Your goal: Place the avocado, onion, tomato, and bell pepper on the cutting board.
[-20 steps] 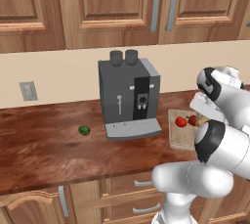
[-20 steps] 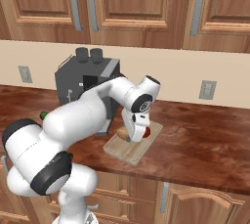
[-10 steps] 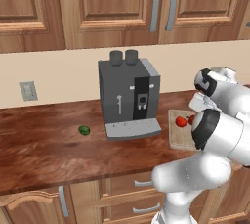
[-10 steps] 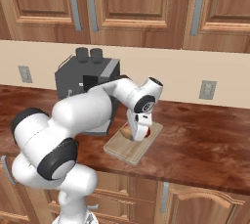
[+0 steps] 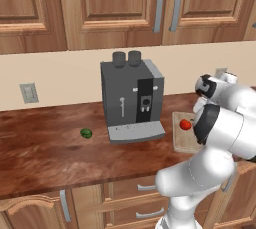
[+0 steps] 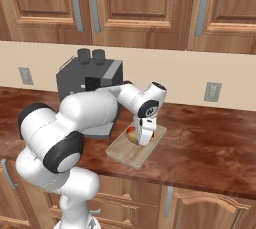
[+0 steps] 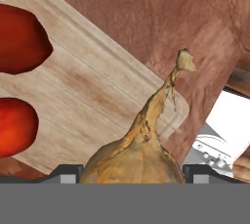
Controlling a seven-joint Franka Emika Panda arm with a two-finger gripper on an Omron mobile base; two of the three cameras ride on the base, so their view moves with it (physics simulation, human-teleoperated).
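My gripper [image 7: 132,171] is shut on the onion [image 7: 134,152], a tan bulb whose thin stalk points away from the hand. It hangs just above the light wooden cutting board [image 7: 93,91]. Two red fruits lie on the board: the lumpier bell pepper [image 7: 19,37] and the smooth tomato [image 7: 14,125]. From the right base view the gripper [image 6: 144,137] stands over the cutting board [image 6: 129,154]. The avocado [image 5: 86,133] rests on the counter left of the coffee machine, far from the board [image 5: 183,143]. One red fruit [image 5: 185,124] shows beside the arm.
A grey coffee machine [image 5: 132,100] stands on the dark wooden counter [image 5: 45,153] just left of the board; its tray [image 7: 222,130] shows near the onion. Wall outlets [image 6: 212,92] and upper cabinets are behind. Bare counter [image 6: 210,148] lies right of the board.
The arm's elbow has swung higher, now covering part of the board in the left base view. The hand stays over the board with the onion in it.
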